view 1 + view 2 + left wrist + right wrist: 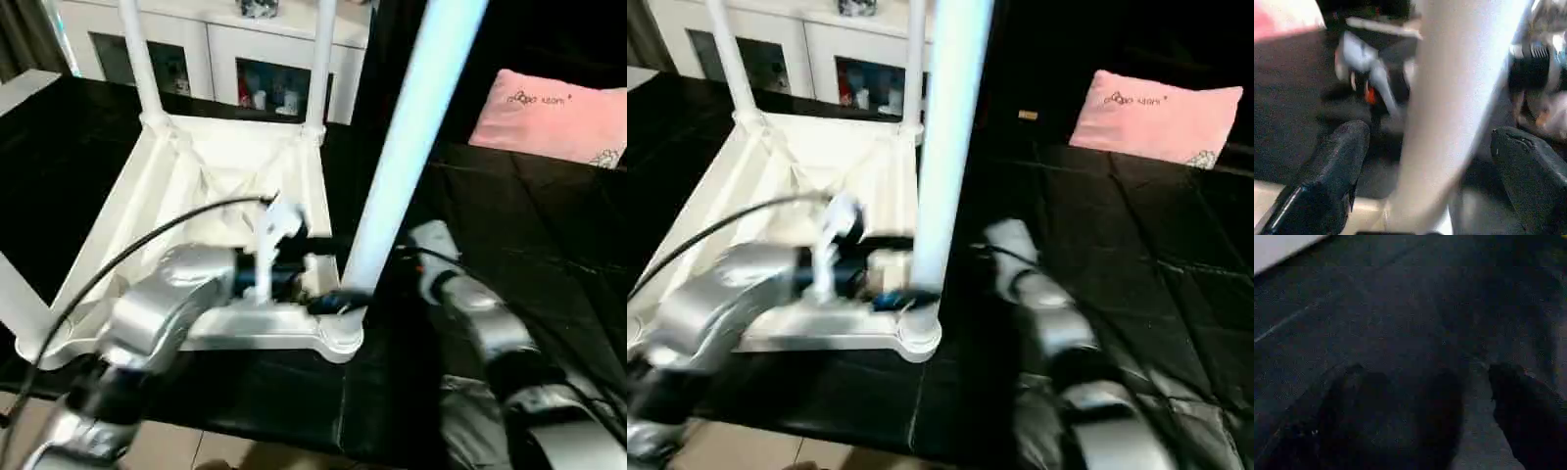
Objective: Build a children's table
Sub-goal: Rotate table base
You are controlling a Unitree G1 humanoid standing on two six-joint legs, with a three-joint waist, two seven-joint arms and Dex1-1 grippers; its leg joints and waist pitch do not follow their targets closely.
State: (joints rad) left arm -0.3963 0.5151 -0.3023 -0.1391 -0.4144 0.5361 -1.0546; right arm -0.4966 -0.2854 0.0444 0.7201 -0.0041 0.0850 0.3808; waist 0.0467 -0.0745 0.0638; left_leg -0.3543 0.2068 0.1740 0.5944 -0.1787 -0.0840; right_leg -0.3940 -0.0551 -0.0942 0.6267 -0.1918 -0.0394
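The white tabletop (pixel 211 171) lies upside down on black cloth, ribbed underside up. White legs (pixel 137 59) (pixel 321 59) stand upright in its two far corner sockets. A third leg (pixel 407 147) rises from the near right socket (pixel 343 333). My left gripper (pixel 331 300) reaches across the tabletop to the base of this leg. In the left wrist view its black fingers (pixel 1337 171) stand open on either side of the leg (pixel 1449 122), with a gap on each side. My right gripper (pixel 1430 374) is open over the black cloth just right of that leg, holding nothing.
A pink pillow (pixel 558 117) lies at the back right on the black cloth (pixel 509 225). A white glass-door cabinet (pixel 225 59) stands behind the table. A black cable (pixel 127 255) arcs over my left forearm. The cloth's front edge (pixel 245 431) drops to a light floor.
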